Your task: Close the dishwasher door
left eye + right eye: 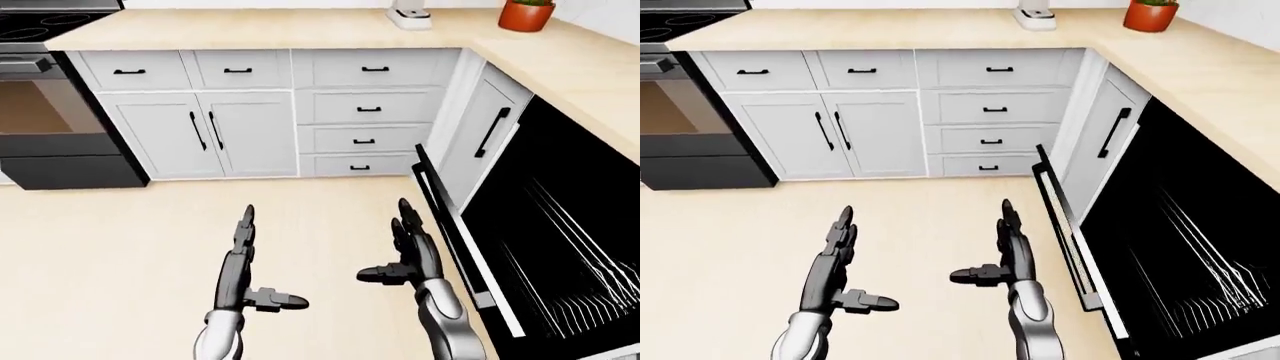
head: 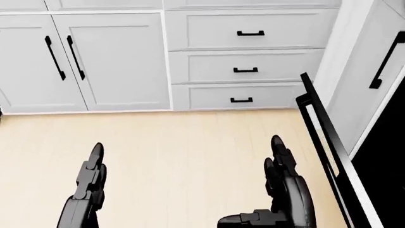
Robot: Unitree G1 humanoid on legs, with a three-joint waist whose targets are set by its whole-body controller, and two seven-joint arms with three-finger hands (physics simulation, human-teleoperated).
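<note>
The dishwasher [image 1: 560,247] stands open on the right of the left-eye view, its black inside showing wire racks. Its door [image 1: 450,225] hangs down and out over the floor; the door's black edge with its handle bar [image 2: 319,137] also shows at the right of the head view. My right hand [image 1: 390,247] is open, fingers upright and thumb pointing left, just left of the door's edge and not touching it. My left hand [image 1: 258,259] is open too, further left over the floor, holding nothing.
White cabinets and drawers [image 1: 365,109] line the top of the views under a wooden counter [image 1: 260,30]. A black oven [image 1: 50,127] stands at the left. A potted plant [image 1: 527,13] and a white object [image 1: 408,15] sit on the counter.
</note>
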